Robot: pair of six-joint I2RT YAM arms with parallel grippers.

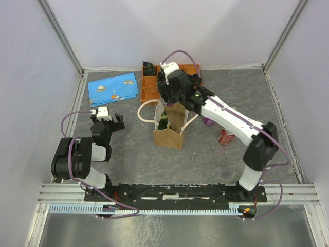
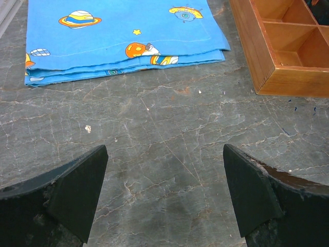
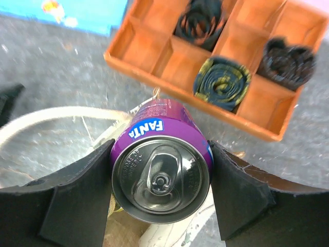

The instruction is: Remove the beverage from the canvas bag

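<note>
The beverage, a purple Fanta can, is seen top-on between the two black pads of my right gripper, which is shut on its sides. It hangs just over the mouth of the tan canvas bag, which stands upright mid-table with its cream rope handles spread out. The bag's tan edge and one rope loop show under the can. From above, my right gripper hides the can. My left gripper is open over bare table, left of the bag.
A dark bottle stands inside the bag. An orange-brown compartment tray with rolled dark cloths sits just behind the bag. A folded blue cloth lies at back left. A purple can and a red can stand right of the bag.
</note>
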